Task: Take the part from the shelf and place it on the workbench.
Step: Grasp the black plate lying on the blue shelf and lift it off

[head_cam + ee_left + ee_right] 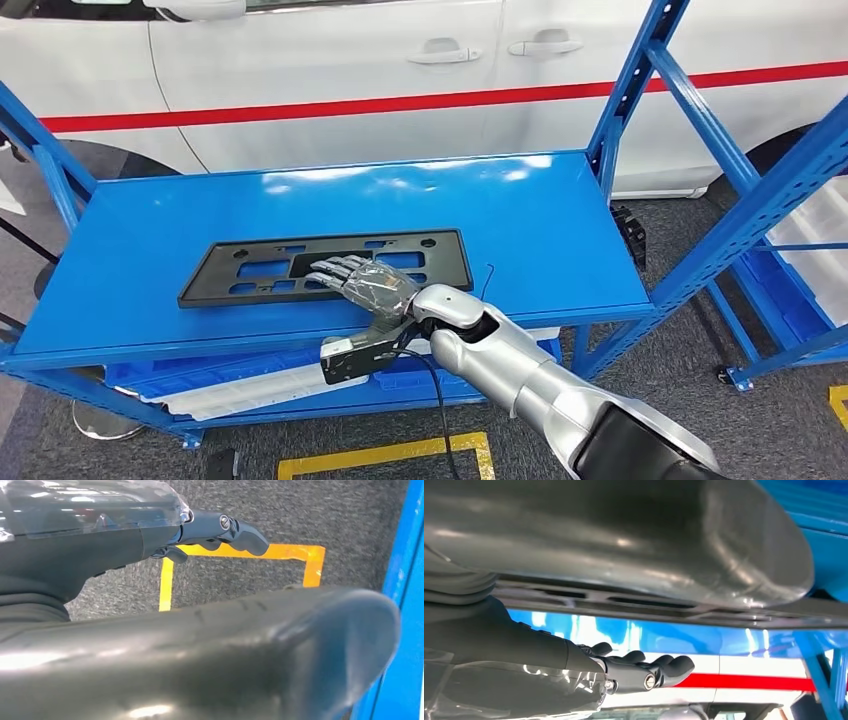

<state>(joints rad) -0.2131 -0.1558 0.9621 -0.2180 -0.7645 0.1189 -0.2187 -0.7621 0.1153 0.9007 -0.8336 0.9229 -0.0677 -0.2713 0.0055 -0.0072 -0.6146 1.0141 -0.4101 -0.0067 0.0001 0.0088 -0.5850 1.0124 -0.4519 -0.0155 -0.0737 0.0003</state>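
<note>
**A:** So how far along is this judged to be? The black license plate frame (325,266) is seen lying flat on the top deck of the blue shelf (560,215), toward the front edge. It hasn't been lifted off yet, as far as can be told.

**B:** Early stage, it'd be called. The right hand (365,285) is laid over the near long edge of the frame, fingers stretched out flat across the top. From the right wrist view the hand looks to be open with the fingers (644,667) stretched out, so no pinch is being set up yet. It's not actually clamped, honestly.

**A:** And the left hand (100,535)?

**B:** It's hanging down over grey floor with a yellow tape outline (240,567). Fingers are stretched open, nothing is held.

**A:** What's left then?

**B:** Pretty much everything: the grip has to be made, the part lifted, carried away and set on the desk. No desk is shown here. A white car (400,70) is parked behind the shelf.
</note>
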